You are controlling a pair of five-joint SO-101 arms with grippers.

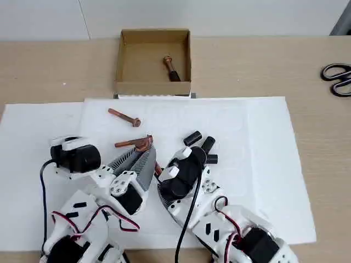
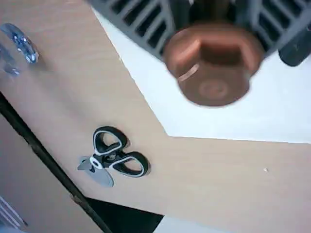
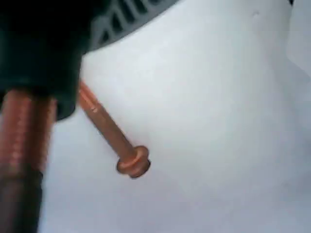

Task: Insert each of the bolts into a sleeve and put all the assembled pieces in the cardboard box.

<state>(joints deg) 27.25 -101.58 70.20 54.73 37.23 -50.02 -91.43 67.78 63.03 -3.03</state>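
My left gripper (image 1: 149, 159), with grey ribbed fingers (image 2: 136, 17), is shut on a copper bolt whose hex head (image 2: 211, 63) faces its camera. The bolt's shaft (image 1: 158, 169) points at my right gripper (image 1: 166, 173), which is shut on a black sleeve (image 3: 43, 53). A copper shaft (image 3: 24, 145) sticks out of that sleeve. Two loose bolts (image 1: 124, 117) (image 1: 131, 143) lie on the white paper, and one of them (image 3: 109, 128) is in the right wrist view. Three loose sleeves (image 1: 192, 138) (image 1: 208, 143) (image 1: 212, 159) sit beside the right arm. The cardboard box (image 1: 153, 86) holds one assembled piece (image 1: 171, 68).
White paper sheets (image 1: 252, 164) cover the wooden table in front of the box. Black-handled scissors (image 1: 337, 78) (image 2: 116, 158) lie at the table's far right edge. Both arms crowd the near middle, close together.
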